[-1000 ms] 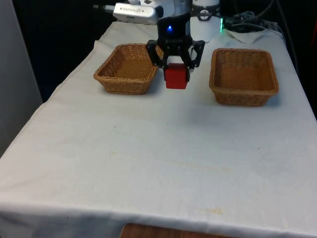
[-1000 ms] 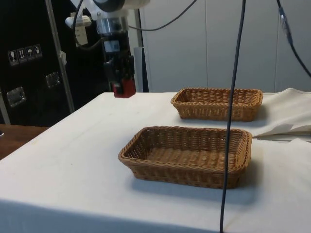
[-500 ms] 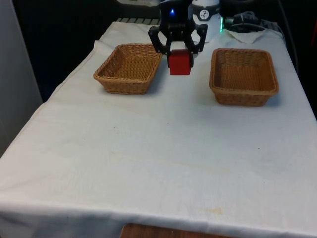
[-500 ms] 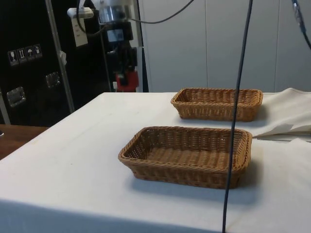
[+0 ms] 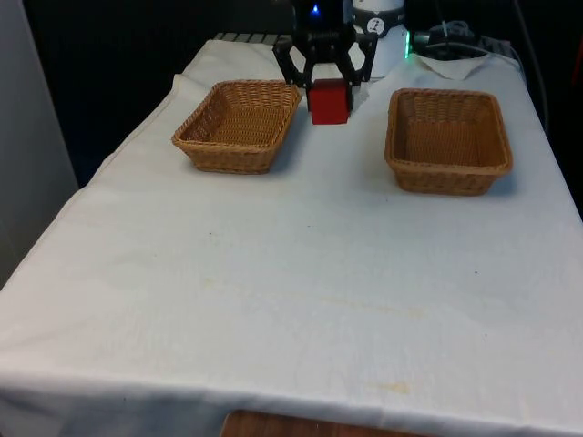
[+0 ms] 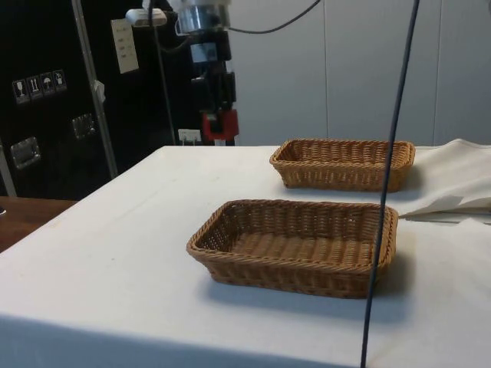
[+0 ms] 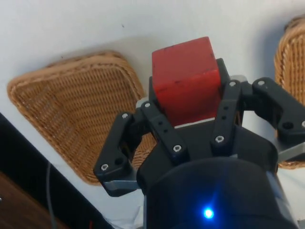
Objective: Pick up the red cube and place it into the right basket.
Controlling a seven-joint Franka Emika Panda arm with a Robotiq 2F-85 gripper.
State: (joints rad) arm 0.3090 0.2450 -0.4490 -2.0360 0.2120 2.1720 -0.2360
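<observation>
Item: red cube (image 5: 328, 101), in transit, grasped above the table (image 5: 291, 273).

Gripper (image 5: 326, 89) clamped on the cube's two side faces, the cube's lower part projecting past the fingertips; held aloft between two wicker baskets, clear of the cloth. One basket (image 5: 237, 126) lies to one side of the fingers, the right basket (image 5: 447, 139) to the other, both apart from the cube. Handling advice: keep the grip firm and the cube level, carry it sideways above the rim height, centre the fingers over the basket floor, then lower before opening so the cube does not bounce off the weave.
</observation>
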